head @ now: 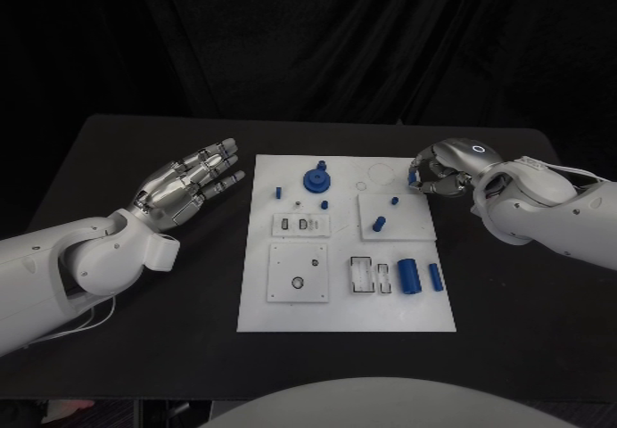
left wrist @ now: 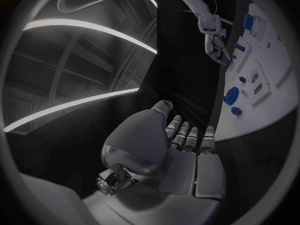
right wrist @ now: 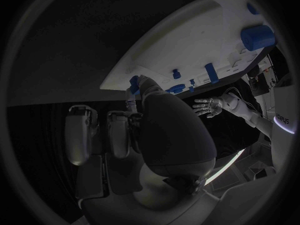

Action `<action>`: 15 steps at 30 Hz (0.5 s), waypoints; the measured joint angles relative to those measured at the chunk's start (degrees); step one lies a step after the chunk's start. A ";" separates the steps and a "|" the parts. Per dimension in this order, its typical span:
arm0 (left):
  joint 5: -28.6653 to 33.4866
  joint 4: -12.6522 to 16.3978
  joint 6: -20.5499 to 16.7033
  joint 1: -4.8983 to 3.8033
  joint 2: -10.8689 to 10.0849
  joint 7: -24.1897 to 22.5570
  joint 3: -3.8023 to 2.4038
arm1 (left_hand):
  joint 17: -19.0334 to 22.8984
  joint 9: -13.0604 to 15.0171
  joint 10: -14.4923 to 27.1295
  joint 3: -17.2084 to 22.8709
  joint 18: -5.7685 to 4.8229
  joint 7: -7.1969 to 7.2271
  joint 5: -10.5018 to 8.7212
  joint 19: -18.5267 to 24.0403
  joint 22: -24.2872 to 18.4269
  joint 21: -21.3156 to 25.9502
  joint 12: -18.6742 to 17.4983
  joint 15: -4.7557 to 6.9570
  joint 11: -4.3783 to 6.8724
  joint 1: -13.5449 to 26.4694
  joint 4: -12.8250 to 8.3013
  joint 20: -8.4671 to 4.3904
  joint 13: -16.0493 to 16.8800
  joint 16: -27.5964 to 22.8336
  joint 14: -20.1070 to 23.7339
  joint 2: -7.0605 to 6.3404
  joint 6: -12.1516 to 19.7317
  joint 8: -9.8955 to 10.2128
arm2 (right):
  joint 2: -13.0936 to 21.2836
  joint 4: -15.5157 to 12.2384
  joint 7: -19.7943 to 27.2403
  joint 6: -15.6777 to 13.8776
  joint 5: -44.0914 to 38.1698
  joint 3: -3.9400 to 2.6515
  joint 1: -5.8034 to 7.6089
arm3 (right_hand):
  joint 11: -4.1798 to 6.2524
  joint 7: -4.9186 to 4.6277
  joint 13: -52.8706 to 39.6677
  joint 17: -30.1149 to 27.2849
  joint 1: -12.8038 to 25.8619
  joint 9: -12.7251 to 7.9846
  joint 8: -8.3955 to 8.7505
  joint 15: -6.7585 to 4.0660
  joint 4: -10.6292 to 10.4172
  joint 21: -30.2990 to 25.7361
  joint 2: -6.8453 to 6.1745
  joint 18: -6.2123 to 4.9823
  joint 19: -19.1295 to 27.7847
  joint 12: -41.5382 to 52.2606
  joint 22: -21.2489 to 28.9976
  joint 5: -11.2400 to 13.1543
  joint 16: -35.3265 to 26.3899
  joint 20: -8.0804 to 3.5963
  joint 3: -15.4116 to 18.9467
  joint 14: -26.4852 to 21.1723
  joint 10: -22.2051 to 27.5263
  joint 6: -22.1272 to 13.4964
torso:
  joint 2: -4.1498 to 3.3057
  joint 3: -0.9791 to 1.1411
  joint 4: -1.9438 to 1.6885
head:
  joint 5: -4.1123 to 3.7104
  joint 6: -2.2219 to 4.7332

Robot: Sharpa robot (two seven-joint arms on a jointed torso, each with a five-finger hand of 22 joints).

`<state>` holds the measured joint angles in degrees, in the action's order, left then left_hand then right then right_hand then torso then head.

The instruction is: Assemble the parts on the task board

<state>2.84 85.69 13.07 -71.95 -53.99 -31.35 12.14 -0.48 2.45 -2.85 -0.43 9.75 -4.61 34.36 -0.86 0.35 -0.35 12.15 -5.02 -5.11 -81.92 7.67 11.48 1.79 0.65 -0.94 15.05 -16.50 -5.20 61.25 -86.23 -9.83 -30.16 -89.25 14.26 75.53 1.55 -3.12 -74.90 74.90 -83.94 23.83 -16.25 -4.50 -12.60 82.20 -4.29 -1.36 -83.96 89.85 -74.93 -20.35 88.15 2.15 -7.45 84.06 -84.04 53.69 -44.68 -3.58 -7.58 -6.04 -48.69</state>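
Right hand [head: 440, 171] pinching blue part [head: 413, 176]; left hand [head: 191, 178] spread, empty.

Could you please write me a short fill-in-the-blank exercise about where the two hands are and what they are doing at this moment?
1. The silver left hand lies with fingers spread over the black table, holding ____.
2. The silver right hand pinches a small ____ part at the white task board's far right corner.
3. The large blue cylinder lies on the board's side nearer the ____ arm.

Missing words: nothing; blue; right
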 measured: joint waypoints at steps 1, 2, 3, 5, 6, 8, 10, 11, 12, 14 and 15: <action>0.00 0.01 0.00 0.05 -0.06 0.00 0.00 | 0.00 0.00 0.00 0.00 -0.01 0.00 0.00 0.00 0.00 0.00 0.00 0.00 0.00 0.00 0.00 0.00 0.00 0.00 0.00 0.00 0.00 0.00 | 0.40 -0.73 0.08 -0.55 0.00 -0.01 0.00 | 0.00 0.06 0.00 0.00 -0.05 0.00 -0.32 0.00 0.08 0.00 -0.05 0.00 0.00 0.00 0.00 -0.29 0.00 0.00 -0.07 0.00 0.00 -0.05 | 0.01 0.00 0.00 | 0.09 0.07; 0.00 0.03 0.00 0.08 -0.11 0.00 0.01 | 0.00 0.00 0.00 0.00 0.00 0.00 0.00 0.00 0.00 0.00 0.00 0.00 0.00 0.00 0.00 0.00 0.00 0.00 0.00 0.00 0.00 0.00 | 0.80 -1.54 0.16 -1.12 0.00 -0.01 0.00 | 0.00 -0.02 0.00 0.00 -0.23 0.01 -0.62 0.00 0.08 0.00 -0.23 0.00 0.00 0.00 0.00 -0.70 0.00 0.00 -0.07 0.00 0.00 0.03 | 0.03 0.01 0.01 | 0.15 0.13; 0.00 0.05 -0.01 0.11 -0.16 -0.02 0.01 | 0.00 0.00 0.00 0.00 0.00 0.00 0.00 0.00 0.00 0.00 0.00 -0.01 0.00 0.00 0.00 0.00 0.00 0.00 -0.01 0.00 0.00 0.00 | 1.36 -2.80 0.26 -1.92 0.00 -0.02 0.01 | 0.00 -0.12 0.00 0.00 -0.33 0.01 -0.79 0.00 0.08 0.00 -0.32 0.00 0.00 0.00 0.00 -0.94 0.00 0.00 -0.07 0.00 0.00 0.14 | 0.03 0.01 0.01 | 0.22 0.16; 0.00 0.06 -0.02 0.14 -0.20 -0.03 0.01 | 0.00 0.00 0.00 0.00 0.00 0.00 0.00 0.00 0.00 0.00 0.00 -0.21 0.00 0.00 0.00 0.00 0.00 0.00 -0.21 0.00 0.00 0.00 | 2.02 -4.88 0.47 -3.18 0.00 -0.02 0.15 | 0.00 -0.36 0.00 0.00 -0.32 0.01 -1.12 0.00 0.14 0.35 -0.31 0.00 0.00 0.00 0.00 -1.17 0.00 0.00 0.00 0.00 0.00 0.37 | 0.03 0.01 0.01 | 0.24 0.23; 0.00 0.07 -0.03 0.15 -0.21 -0.05 0.01 | 0.00 0.00 0.00 0.00 0.00 0.00 0.00 0.00 0.00 0.00 0.00 -0.21 0.00 0.00 0.00 0.00 0.00 0.00 -0.21 0.00 0.00 0.00 | 2.35 -6.40 0.61 -4.00 0.00 -0.02 0.37 | 0.00 -0.43 0.00 0.00 -0.31 0.01 -1.33 0.00 0.15 0.62 -0.31 0.00 -0.07 0.00 0.01 -1.58 0.15 -0.07 0.00 0.00 0.00 0.44 | 0.03 0.01 0.01 | 0.23 0.23; 0.00 0.08 -0.04 0.18 -0.21 -0.07 -0.01 | 0.00 0.00 0.00 0.00 0.00 0.00 0.00 0.00 0.00 0.00 0.00 -0.21 0.00 0.00 0.00 0.00 0.00 0.00 -0.21 0.00 0.00 0.00 | 2.65 -8.84 0.86 -5.22 0.01 -0.02 0.87 | 0.00 -0.43 0.00 0.00 -0.29 0.01 -1.34 0.00 0.15 0.78 -0.28 0.00 -0.20 0.00 0.01 -2.37 0.53 -0.20 0.00 0.00 0.00 0.45 | 0.01 0.01 0.01 | 0.11 0.22; 0.00 0.10 -0.05 0.20 -0.21 -0.09 -0.01 | 0.00 0.00 0.00 0.00 0.00 0.00 0.00 0.00 0.00 0.00 0.00 -0.21 0.00 0.00 0.00 0.00 0.00 0.00 -0.21 0.00 0.00 0.00 | 2.66 -11.38 1.13 -6.43 0.01 -0.09 1.25 | 0.00 -0.62 0.00 0.00 -0.28 0.01 -1.36 -0.12 0.15 1.27 -0.28 -0.01 -0.16 0.00 0.01 -2.95 0.58 -0.24 0.01 -0.12 0.00 0.63 | 0.01 0.01 0.01 | 0.07 0.14; 0.00 0.11 -0.06 0.22 -0.21 -0.09 -0.01 | 0.00 0.00 0.00 0.00 0.00 0.00 0.00 0.00 0.00 0.00 0.00 -0.21 0.00 0.00 0.00 0.00 0.00 0.00 -0.21 0.00 0.00 0.00 | 2.61 -12.48 1.25 -6.88 0.03 -0.11 1.36 | 0.00 -0.65 0.00 0.00 -0.27 0.01 -1.38 -0.18 0.15 1.27 -0.28 0.00 -0.05 0.00 0.01 -3.13 0.58 -0.36 0.01 -0.18 0.00 0.67 | 0.01 0.01 0.01 | 0.05 0.10; 0.00 0.13 -0.06 0.22 -0.20 -0.10 -0.01 | 0.00 0.00 0.00 0.00 0.00 0.00 0.00 0.00 0.00 0.00 0.00 -0.21 0.00 0.00 0.00 0.00 0.00 0.00 -0.21 0.00 0.00 0.00 | 2.49 -13.43 1.35 -7.26 0.09 -0.11 1.44 | 0.00 -0.78 0.00 0.00 -0.27 0.01 -1.40 -0.21 0.13 1.27 -0.28 0.00 -0.04 0.00 0.01 -3.18 0.61 -0.37 -0.01 -0.21 0.00 0.80 | 0.01 0.01 0.01 | 0.04 0.08; 0.00 0.21 -0.08 0.22 -0.15 -0.11 -0.01 | 0.00 0.00 0.00 0.00 0.00 0.00 0.00 0.00 0.00 0.00 0.00 -0.21 0.00 0.00 0.00 0.00 0.00 0.00 -0.21 0.00 0.00 0.00 | 1.94 -15.35 1.54 -7.88 0.49 -0.11 1.49 | 0.00 -0.83 0.00 0.00 -0.26 0.01 -1.41 -0.21 0.03 1.27 -0.28 0.00 0.00 0.00 0.01 -3.54 0.85 -0.41 -0.10 -0.21 0.00 0.84 | 0.01 0.01 0.01 | -0.02 -0.01; 0.00 0.25 -0.08 0.22 -0.12 -0.11 -0.01 | 0.00 0.00 0.00 0.00 0.00 0.00 0.00 0.00 0.00 0.00 0.00 -0.21 0.00 0.00 -0.01 0.00 0.00 0.00 -0.21 0.00 0.00 0.00 | 1.61 -16.02 1.60 -8.04 0.77 -0.10 1.48 | 0.00 -0.83 0.00 0.00 -0.26 0.01 -1.42 -0.21 -0.05 1.27 -0.28 0.00 0.00 0.00 0.01 -3.59 0.85 -0.41 -0.17 -0.21 0.00 0.85 | 0.00 0.00 0.01 | -0.05 -0.05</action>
<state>2.84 85.95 12.99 -71.73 -54.11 -31.47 12.14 -0.47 2.45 -2.84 -0.43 9.75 -4.61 34.36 -0.86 0.35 -0.35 12.14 -5.22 -5.11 -81.92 7.67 11.49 1.79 0.65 -1.15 15.05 -16.50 -5.19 62.87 -102.25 -8.23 -38.20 -88.49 14.17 77.02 1.55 -3.95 -74.90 74.90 -84.20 23.84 -17.67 -4.71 -12.64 83.47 -4.58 -1.37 -83.95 89.85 -74.92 -23.94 88.99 1.74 -7.63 83.85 -84.04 54.53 -44.68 -3.58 -7.56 -6.09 -48.74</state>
